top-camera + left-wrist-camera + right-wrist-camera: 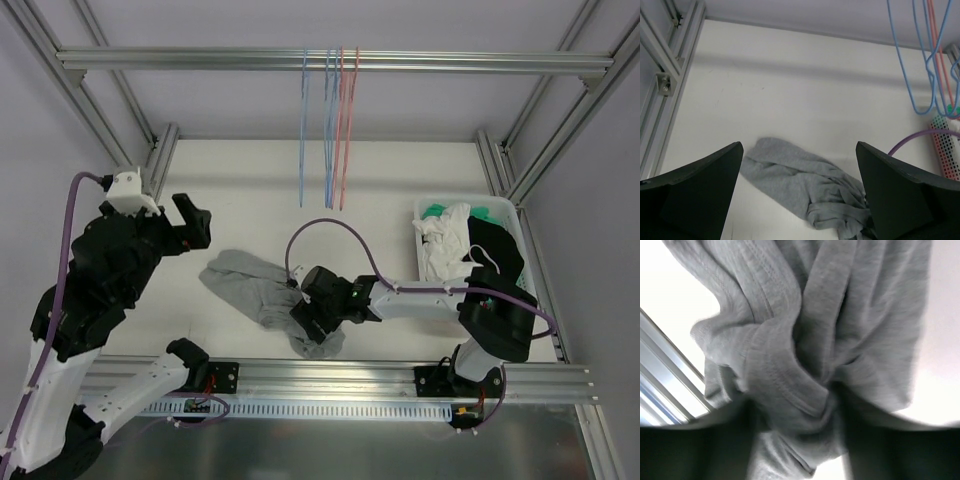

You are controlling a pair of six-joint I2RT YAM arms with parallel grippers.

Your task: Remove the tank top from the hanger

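The grey tank top point(250, 285) lies crumpled on the white table, off any hanger; it also shows in the left wrist view point(800, 185). My right gripper point(314, 333) is down at its near right end, closing on a bunched fold of the fabric point(805, 340), which fills the space between the dark fingers point(880, 450). My left gripper point(195, 225) is open and empty, raised above the table to the left of the tank top, with its fingers point(700, 190) framing the cloth from above. Several bare blue and pink hangers point(330, 130) hang from the top rail.
A white bin point(465, 201) holding white, black and green clothes stands at the right side of the table. Aluminium frame rails run along the left, right and near edges. The right arm's purple cable point(330, 225) arcs over the table. The hangers point(930, 65) dangle at the far middle.
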